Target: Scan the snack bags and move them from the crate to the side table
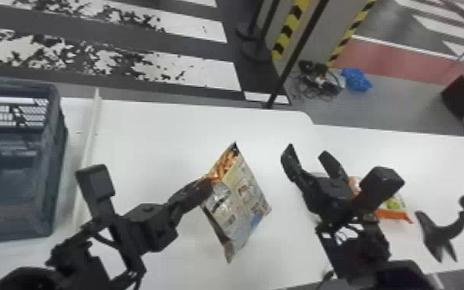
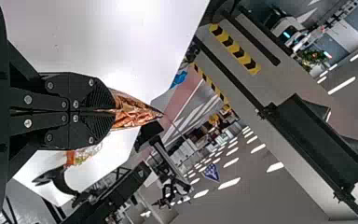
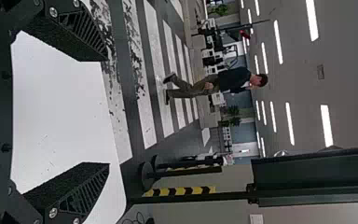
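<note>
My left gripper (image 1: 204,187) is shut on the upper left edge of a snack bag (image 1: 239,200), which hangs tilted above the white table. In the left wrist view the left gripper (image 2: 109,112) pinches the orange foil of the bag (image 2: 133,111). My right gripper (image 1: 307,156) stands open to the right of that bag, apart from it; in the right wrist view nothing is between the fingers of the right gripper (image 3: 100,112). Another snack bag (image 1: 395,206), orange and green, lies on the side table, partly behind the right arm. The dark crate (image 1: 56,173) is at the far left.
A black handheld scanner (image 1: 441,227) stands on the side table (image 1: 443,162) at the right. A pale strip (image 1: 88,154) runs along the white table (image 1: 146,131) beside the crate. Beyond the tables are a black post (image 1: 296,54) and cables on the floor.
</note>
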{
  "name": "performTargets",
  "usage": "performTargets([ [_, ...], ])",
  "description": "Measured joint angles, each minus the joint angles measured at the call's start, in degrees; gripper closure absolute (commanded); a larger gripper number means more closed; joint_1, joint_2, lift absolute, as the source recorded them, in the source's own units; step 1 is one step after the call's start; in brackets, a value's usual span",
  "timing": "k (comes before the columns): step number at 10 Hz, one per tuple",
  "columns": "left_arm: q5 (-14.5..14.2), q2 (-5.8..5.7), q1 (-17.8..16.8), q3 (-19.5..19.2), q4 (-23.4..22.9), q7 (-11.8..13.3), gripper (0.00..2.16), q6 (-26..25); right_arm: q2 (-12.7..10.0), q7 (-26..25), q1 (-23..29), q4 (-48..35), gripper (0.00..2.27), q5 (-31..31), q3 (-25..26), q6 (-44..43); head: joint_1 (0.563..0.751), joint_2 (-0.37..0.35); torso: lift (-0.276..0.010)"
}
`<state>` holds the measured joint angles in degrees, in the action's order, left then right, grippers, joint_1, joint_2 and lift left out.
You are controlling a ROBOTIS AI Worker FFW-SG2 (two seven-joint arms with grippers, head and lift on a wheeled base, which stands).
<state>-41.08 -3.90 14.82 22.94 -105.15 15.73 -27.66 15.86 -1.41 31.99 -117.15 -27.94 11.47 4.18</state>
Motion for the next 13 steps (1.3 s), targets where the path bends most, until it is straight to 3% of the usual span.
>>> performTargets([
  [2,-1.83,1.28,-1.71,0.53,7.24,1.53,2.01,1.92,-0.09,0.02,0.0,0.14,0.13,0.12,-0.19,0.0,0.695,-0.35,-0.087],
  [5,-1.47,1.99,-3.49,2.64,13.53,0.96,2.0,6.56,-0.13,0.07,0.09,0.1,0.13,0.17,-0.39,-0.11,0.695,-0.35,-0.087],
  [6,-1.38,2.09,-3.78,2.83,15.03,0.53,1.88,7.71,-0.13,0.05,0.18,0.09,0.13,0.17,-0.39,-0.19,0.695,-0.35,-0.087],
  [7,-1.29,2.13,-3.98,2.9,16.39,-0.45,1.36,9.42,-0.13,0.07,0.25,0.08,0.13,0.17,-0.4,-0.3,0.695,-0.35,-0.087],
  [8,-0.41,2.14,-4.08,3.13,17.29,-1.75,0.0,10.98,-0.13,0.09,0.27,0.08,0.13,0.17,-0.52,-0.4,0.695,-0.35,-0.087],
  [10,3.88,2.12,-4.1,4.15,17.49,-4.22,0.04,12.63,-0.12,0.09,0.27,0.08,0.13,0.17,-0.66,-0.61,0.695,-0.35,-0.087],
  [12,5.15,2.03,-4.17,4.37,17.21,-6.19,0.04,13.07,-0.05,0.09,0.34,0.08,0.13,0.14,-0.66,-0.78,0.695,-0.35,-0.087],
  [13,7.26,1.84,-4.17,4.88,16.36,-8.41,0.04,13.1,-0.04,0.09,0.35,0.08,0.13,0.1,-0.66,-0.86,0.695,-0.35,-0.087],
])
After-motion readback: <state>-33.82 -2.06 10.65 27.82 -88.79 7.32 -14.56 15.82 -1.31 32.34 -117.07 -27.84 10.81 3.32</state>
